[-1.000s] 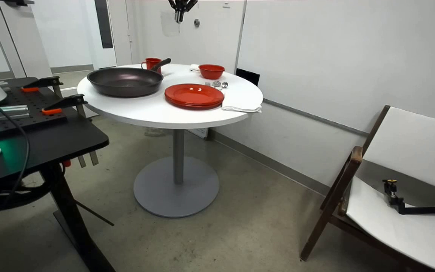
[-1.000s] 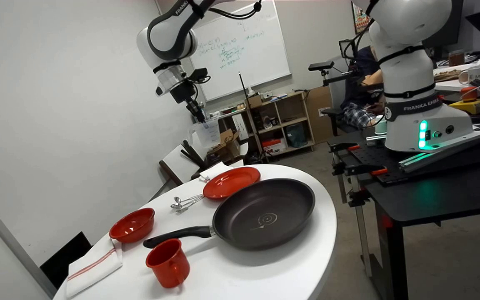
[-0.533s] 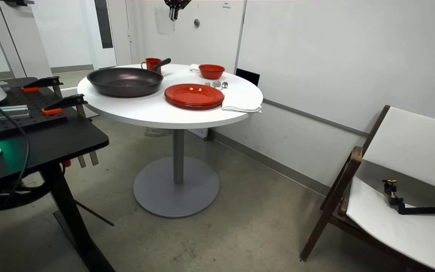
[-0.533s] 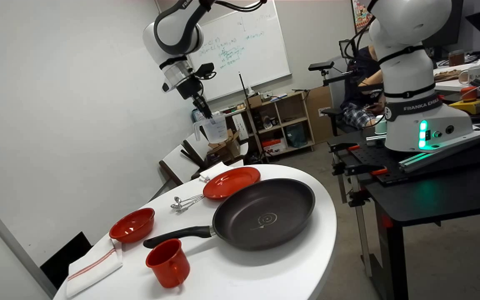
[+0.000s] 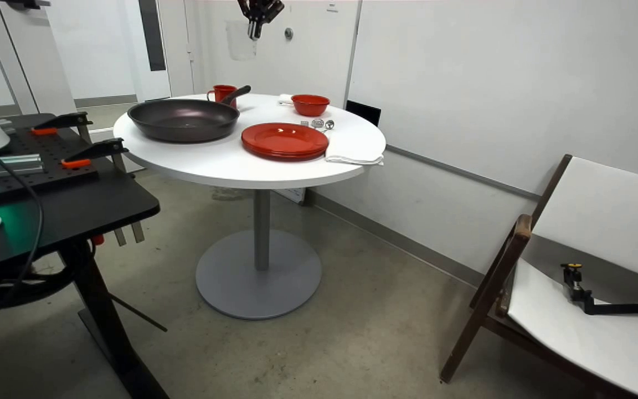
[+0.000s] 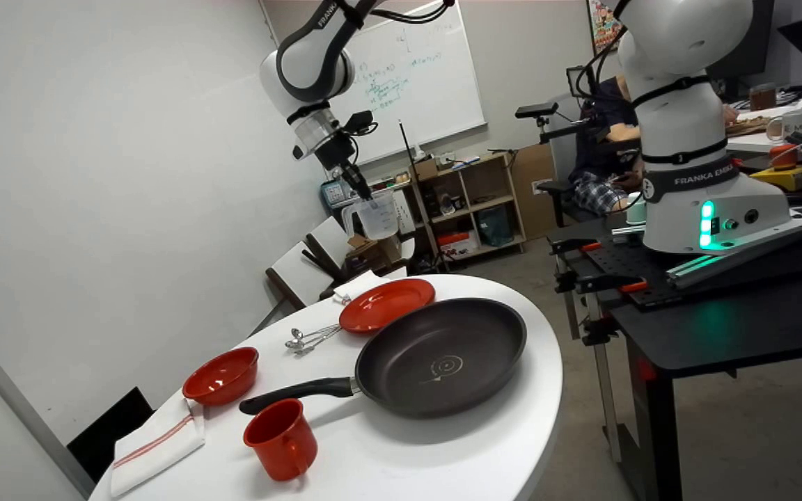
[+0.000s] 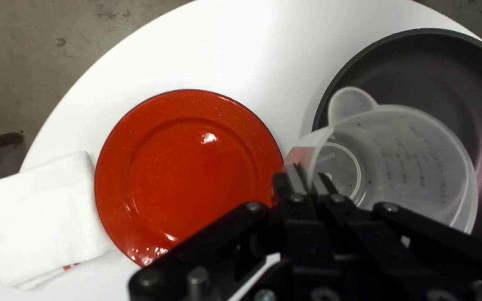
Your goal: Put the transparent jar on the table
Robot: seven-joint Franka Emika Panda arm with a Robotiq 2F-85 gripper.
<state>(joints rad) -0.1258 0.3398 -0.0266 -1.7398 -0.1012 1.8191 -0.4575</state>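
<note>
The transparent jar, a clear cup with printed marks, a spout and a handle, hangs in the air above the table. It also shows faintly in an exterior view and large in the wrist view, mouth toward the camera. My gripper is shut on the jar's wall at the rim, one finger inside and one outside. The gripper also shows in both exterior views. The round white table lies below; its bare top shows in the wrist view.
On the table are stacked red plates, a black pan with its handle, a red mug, a red bowl, metal spoons and folded white cloths. The black desk with the robot base stands beside.
The gripper and jar have shifted rightward in one exterior view and slightly leftward in the other. They rose a little, then came down slightly. The jar's handle shows more clearly now.
</note>
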